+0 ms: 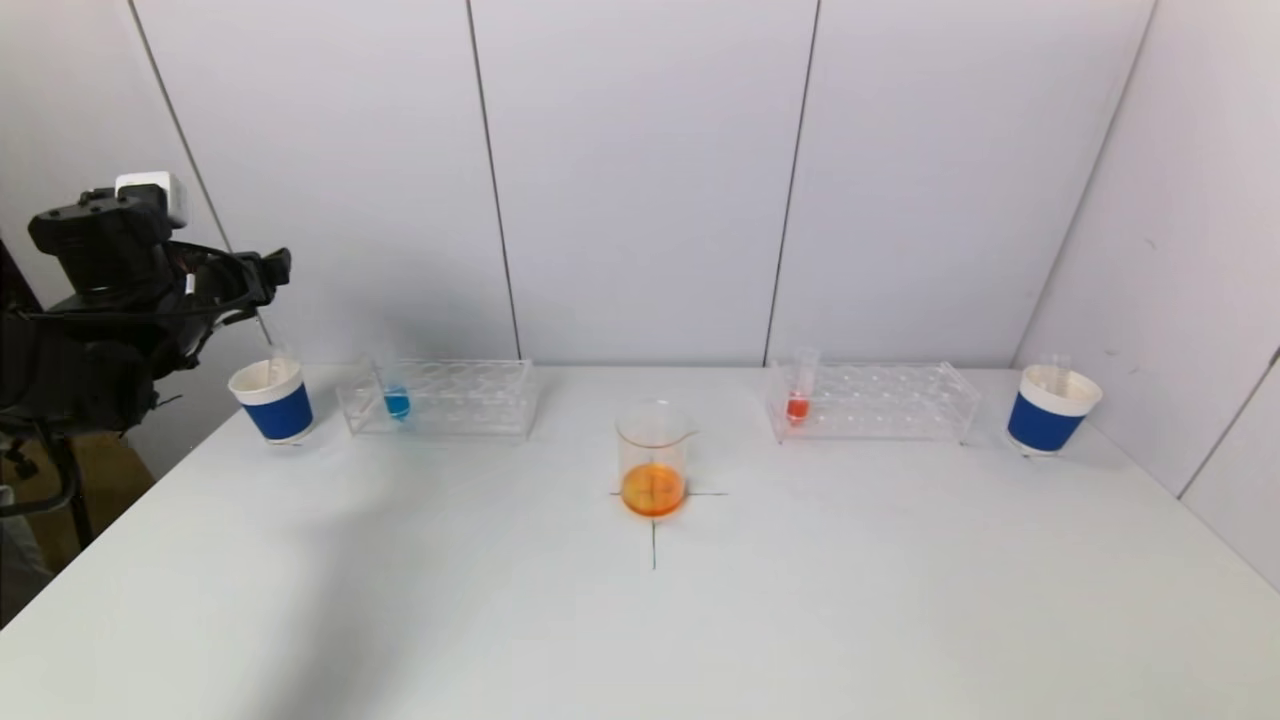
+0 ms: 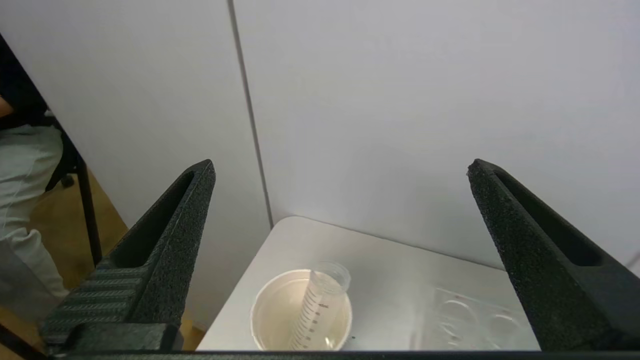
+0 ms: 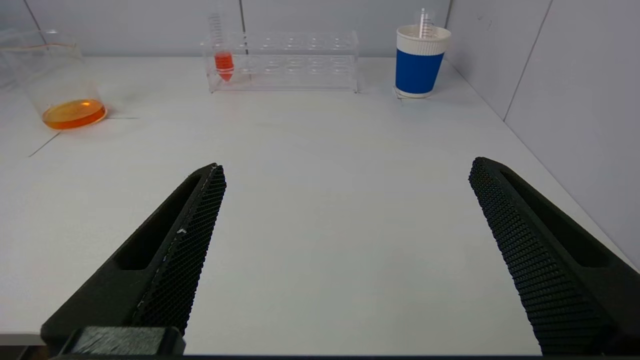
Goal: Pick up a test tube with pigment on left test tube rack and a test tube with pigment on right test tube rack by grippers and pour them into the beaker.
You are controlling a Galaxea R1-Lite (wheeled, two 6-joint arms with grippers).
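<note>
Two clear racks stand along the far edge of the white counter (image 1: 400, 600), backed by pale wall panels (image 1: 640, 180). The left test tube rack (image 1: 440, 397) holds a test tube with blue pigment (image 1: 396, 400) upright at its left end; the right test tube rack (image 1: 872, 400) holds a test tube with red pigment (image 1: 799, 395) upright, also at its left end. Between the racks and a little nearer, the beaker (image 1: 654, 457) sits on a drawn cross mark with orange liquid in its bottom. Nothing lies between either rack and the beaker. A blue-banded paper cup (image 1: 273, 399) stands just left of the left rack with an emptied graduated tube (image 2: 320, 305) leaning inside it, and a matching right paper cup (image 1: 1051, 408) stands just right of the right rack, also holding a clear tube. The left pincer (image 2: 340, 170) hangs raised above that left cup at the far left corner, fingers spread wide and released, gripping nothing. The right pincer (image 3: 347, 167) sits low over the near right of the counter, facing the right rack, its fingers likewise spread apart and empty, well apart from the tubes.
</note>
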